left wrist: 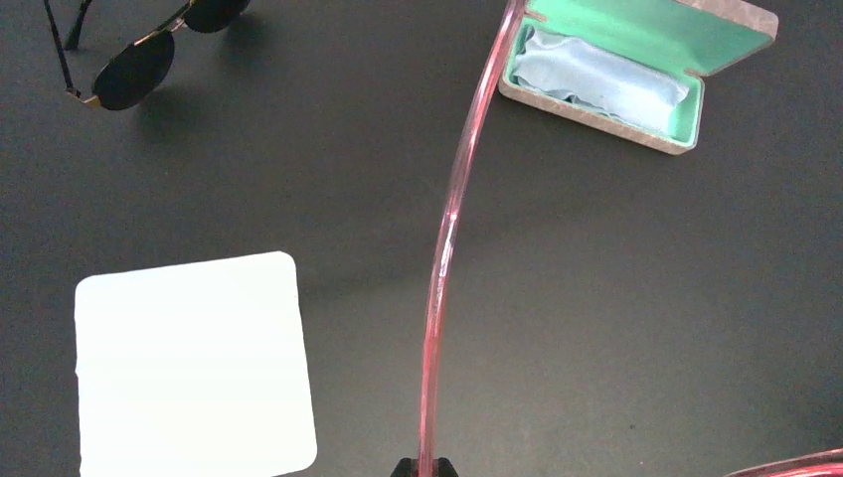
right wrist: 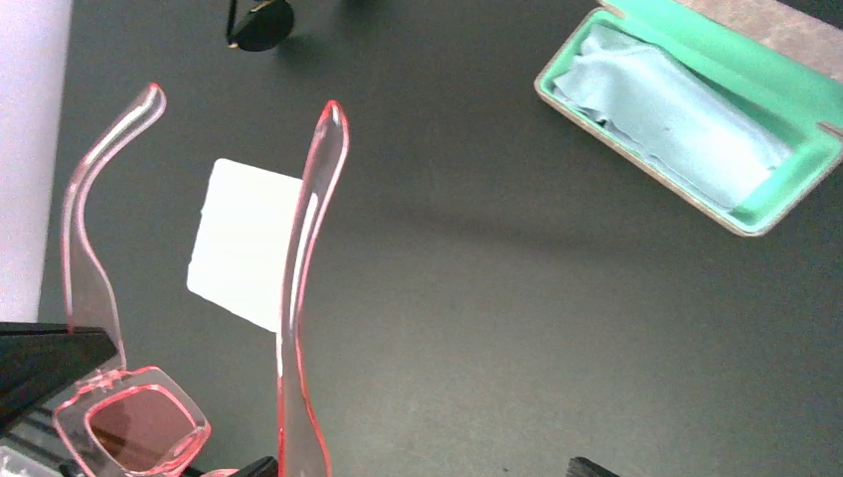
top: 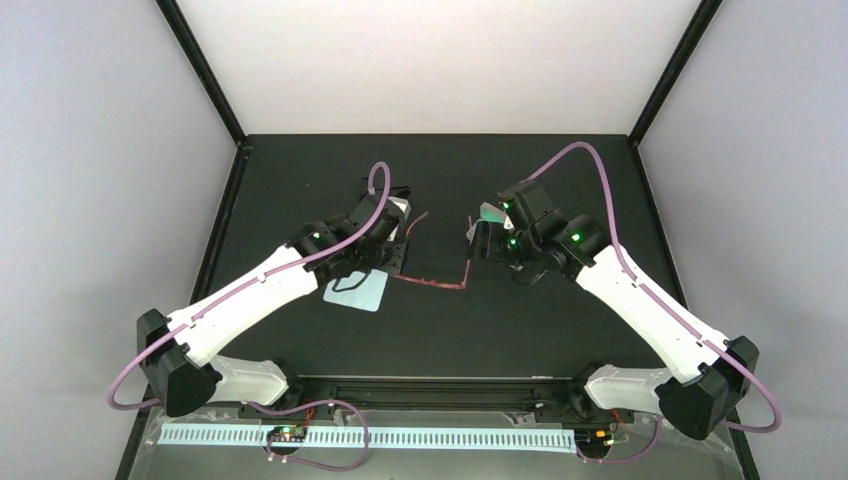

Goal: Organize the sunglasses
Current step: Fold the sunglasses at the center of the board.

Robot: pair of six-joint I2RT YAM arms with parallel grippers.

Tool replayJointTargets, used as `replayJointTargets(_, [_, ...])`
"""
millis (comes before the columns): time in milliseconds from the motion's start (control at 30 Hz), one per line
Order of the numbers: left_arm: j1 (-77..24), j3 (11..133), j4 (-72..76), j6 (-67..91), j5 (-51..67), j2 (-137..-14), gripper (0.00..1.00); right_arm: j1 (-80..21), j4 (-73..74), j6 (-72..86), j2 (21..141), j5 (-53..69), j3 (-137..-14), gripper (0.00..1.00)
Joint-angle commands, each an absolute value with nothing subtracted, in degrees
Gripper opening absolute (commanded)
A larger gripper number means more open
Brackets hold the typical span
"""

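**Between the Two Arms: Red-Framed Pair Held Up for Folding**

Over the dark table I hold the sunglasses above the surface, well apart from the open case. My left gripper is pinched fully together on the frame near one hinge. I judge this steadies the pair, with that temple projecting straight ahead. My right gripper stands wide and clamps nothing; the other temple passes between its fingers, close beside one. That placement, I judge, prepares a fold of this temple before casing. The case holds a pale blue cloth. A white pad and a black pair lie off to one side.
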State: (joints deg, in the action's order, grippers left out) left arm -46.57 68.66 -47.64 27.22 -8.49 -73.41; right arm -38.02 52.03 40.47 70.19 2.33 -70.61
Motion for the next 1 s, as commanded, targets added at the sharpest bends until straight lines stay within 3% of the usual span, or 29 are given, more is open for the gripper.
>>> replayJointTargets(0, [-47.0,71.6,-49.3,28.7,-10.1,-75.1,0.02,-38.4,55.5,42.9,69.5,-4.1,-71.7,0.73])
replayJointTargets(300, [-47.0,71.7,-50.7,29.2,-11.2,-76.5,0.02,-38.5,46.5,43.7,63.1,-0.1,-67.9,0.69])
replayJointTargets(567, [-47.0,72.1,-50.8,29.4,-11.1,-75.8,0.01,-38.4,51.5,44.6,67.4,-3.9,-69.8,0.46])
replayJointTargets(967, [-48.3,73.3,-50.7,29.9,-11.8,-76.7,0.02,-41.9,50.5,41.7,75.7,-1.3,-73.9,0.44])
